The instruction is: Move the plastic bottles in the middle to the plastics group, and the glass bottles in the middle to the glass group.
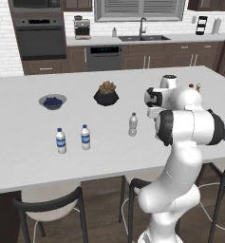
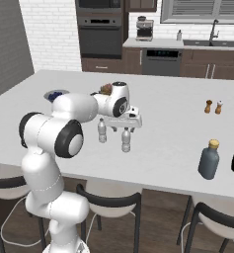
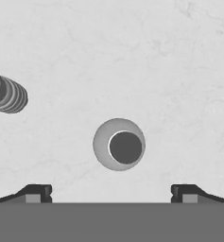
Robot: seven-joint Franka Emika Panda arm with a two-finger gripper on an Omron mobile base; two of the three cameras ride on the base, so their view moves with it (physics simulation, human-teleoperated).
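**Inspector:** Start at the hand. What is its state?

**Assessor:** The gripper (image 2: 126, 129) points straight down over the counter (image 2: 168, 143), jaws spread wide and gripping nothing. In the hand view both fingertips (image 3: 38, 193) sit far apart at the bottom corners.

**Inspector:** And the task's thing relative to it?

**Assessor:** An unlabelled plastic bottle (image 3: 119, 144) stands upright directly beneath the hand, seen cap-on from above, roughly centred between the fingertips but below them and not touched. In the right base view this bottle (image 2: 126, 141) stands just under the jaws.

**Inspector:** The second one?

**Assessor:** A second clear bottle (image 2: 102, 131) stands just beside the first, on the arm's side. In the hand view it (image 3: 7, 94) shows at the left edge, outside the finger span.

**Inspector:** Further out?

**Assessor:** In the left base view, one clear bottle (image 1: 132, 125) stands mid-counter; the two blue-labelled bottles (image 1: 73, 139) stand well to its left, near the front edge, close together. The dark slate-blue bottle (image 2: 209, 159) with a yellowish cap stands upright well to the hand's right, near the front edge.

**Inspector:** Beyond that?

**Assessor:** Two small brown shakers (image 2: 213, 106), a potted plant (image 1: 106, 93) and a bowl of blue fruit (image 1: 52, 101) sit farther back.
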